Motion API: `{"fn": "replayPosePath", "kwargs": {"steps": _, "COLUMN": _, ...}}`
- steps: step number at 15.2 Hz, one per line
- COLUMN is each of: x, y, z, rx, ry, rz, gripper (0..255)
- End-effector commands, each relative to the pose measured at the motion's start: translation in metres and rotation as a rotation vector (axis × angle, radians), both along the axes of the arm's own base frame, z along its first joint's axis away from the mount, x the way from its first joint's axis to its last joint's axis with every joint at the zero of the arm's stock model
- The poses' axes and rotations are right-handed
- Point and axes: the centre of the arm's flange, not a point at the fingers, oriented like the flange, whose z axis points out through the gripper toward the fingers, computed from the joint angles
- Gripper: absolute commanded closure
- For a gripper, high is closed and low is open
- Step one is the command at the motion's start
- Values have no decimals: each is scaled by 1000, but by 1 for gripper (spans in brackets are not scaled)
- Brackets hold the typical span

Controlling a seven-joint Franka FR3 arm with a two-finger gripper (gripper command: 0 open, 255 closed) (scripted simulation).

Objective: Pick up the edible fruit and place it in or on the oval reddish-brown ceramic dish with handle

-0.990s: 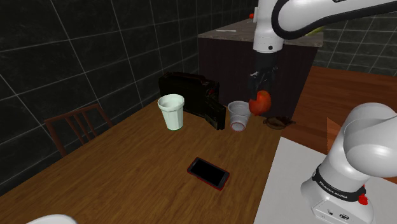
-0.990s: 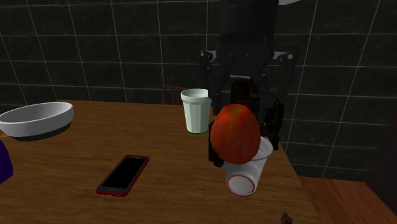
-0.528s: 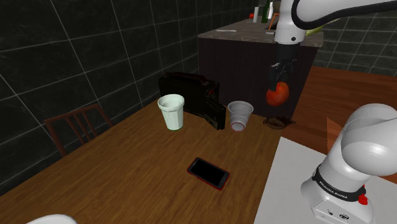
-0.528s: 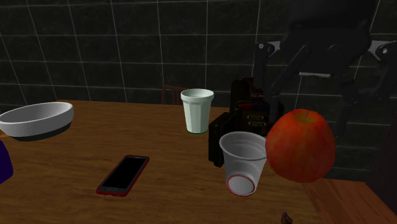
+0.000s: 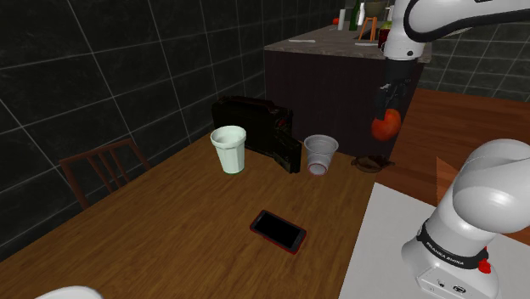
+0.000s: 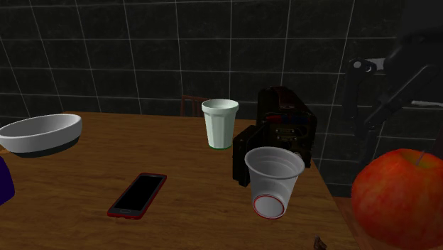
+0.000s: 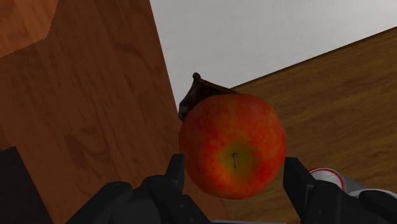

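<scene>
Table (image 5: 170, 229) of brown wood in the shoulder view, carrying a white cup (image 5: 228, 149) standing upright, a clear plastic cup (image 5: 319, 155) also upright, a black boxy device (image 5: 257, 129) between and behind them, and a red-edged phone (image 5: 279, 231) lying flat nearer the white stand (image 5: 399, 246). A chair (image 5: 100, 166) stands at the table's far side, and a dark counter (image 5: 340, 76) lies beyond. A small dark dish (image 5: 367, 162) sits on the table's far right corner, under the arm. The apple (image 5: 386, 126) hangs in the gripper (image 5: 389, 115), in the air in front of the counter and to the right of the clear cup, with nothing between it and the dish. Half a second ago it hung closer to the cup; a second ago it was just beside the cup. In the second exterior view, a white bowl (image 6: 39, 133) rests at the table's left. The apple (image 6: 399, 199) sits at the lower right corner, cut by the frame and off the table's end, where before it was beside the clear cup (image 6: 272, 181). The cups, phone and device have not moved. In the wrist view, the two black fingers (image 7: 175, 172) stand apart only by the apple's width and press its sides, so the apple (image 7: 232, 145) is clamped between them with its stem end toward the camera. The reddish-brown dish (image 7: 198, 91) peeks out just behind the fruit, where the floor, stand top and table meet. The cup's red rim (image 7: 327, 174) shows beside one finger.
</scene>
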Motion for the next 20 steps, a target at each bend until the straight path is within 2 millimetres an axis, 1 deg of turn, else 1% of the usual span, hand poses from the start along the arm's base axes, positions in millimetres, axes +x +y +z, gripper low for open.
{"fn": "replayPosePath", "kwargs": {"steps": 1, "x": -1, "y": -1, "z": -10, "rx": 0, "ry": 0, "rz": 0, "gripper": 255}}
{"fn": "replayPosePath", "kwargs": {"steps": 16, "x": -1, "y": -1, "z": -91, "rx": 0, "ry": 0, "rz": 0, "gripper": 255}}
{"fn": "replayPosePath", "kwargs": {"steps": 20, "x": -1, "y": -1, "z": -91, "rx": 0, "ry": 0, "rz": 0, "gripper": 255}}
